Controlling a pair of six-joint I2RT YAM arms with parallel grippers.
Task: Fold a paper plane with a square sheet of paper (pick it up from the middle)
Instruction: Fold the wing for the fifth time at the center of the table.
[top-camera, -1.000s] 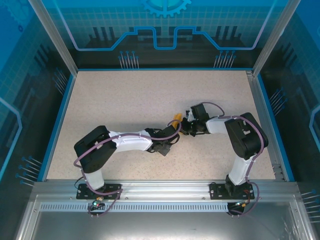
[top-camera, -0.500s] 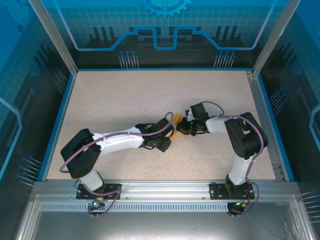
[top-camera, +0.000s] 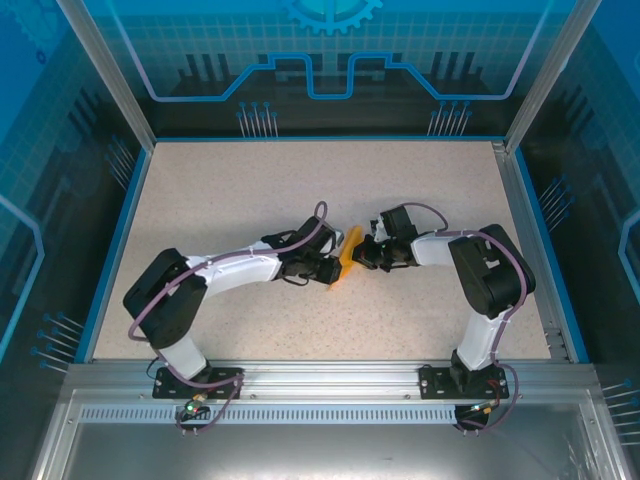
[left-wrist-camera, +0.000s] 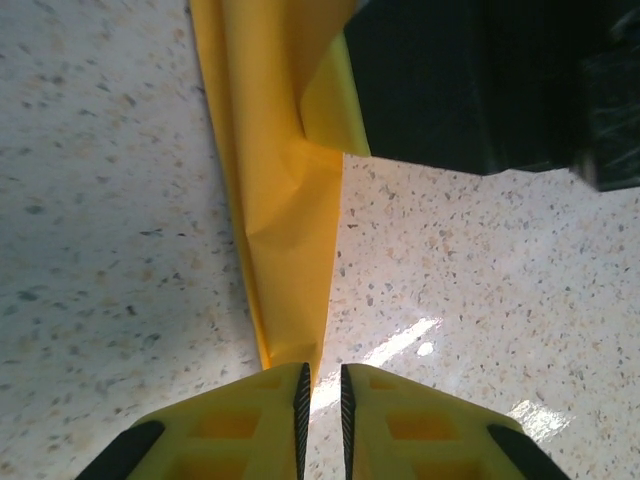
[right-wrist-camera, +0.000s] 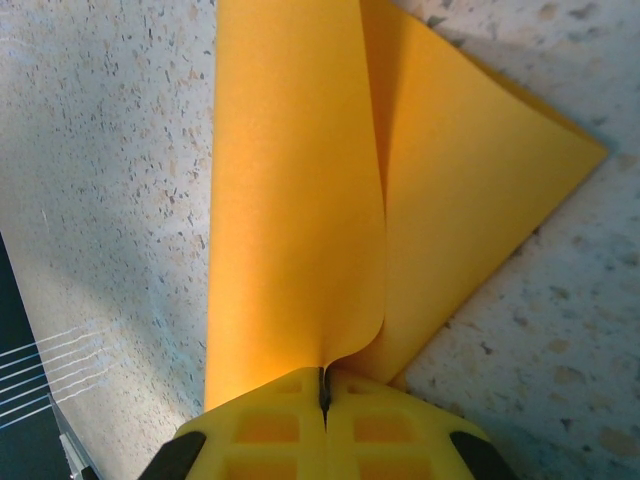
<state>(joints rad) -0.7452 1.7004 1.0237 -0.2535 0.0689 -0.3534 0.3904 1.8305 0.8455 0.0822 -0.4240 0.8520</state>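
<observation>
**Pinching the narrow tip while the other end is held**

The sheet of paper (top-camera: 348, 255) sits near the middle of the table (top-camera: 250, 190), a little right of centre, between the two tools. It is already folded into a long, tapering shape.

The right tool (right-wrist-camera: 323, 395) is clenched on it, pads pressed together with a curled layer of the sheet (right-wrist-camera: 290, 200) running straight into the seam. The left tool (left-wrist-camera: 321, 395) is released: its pads stand a thin slit apart, and the pointed end of the sheet (left-wrist-camera: 275, 150) reaches just to the edge of the left pad.

We judge the step in hand to be taking that point with the left tool. To do it well, we would:

- bring the slit squarely over the tip, so that both layers go in together;
- close gently and leave the right grip firm;
- avoid drawing the tools apart, since thin paper held at both ends may tear or slip;
- run any crease along the existing fold line.

Several things are hard to make out. The far end of the sheet is cut off in the left wrist view, where a dark body (left-wrist-camera: 480, 80) covers part of it. From above the paper is a mere sliver, so we cannot count the folds. Nor can we tell whether it rests on the table or is lifted.
</observation>
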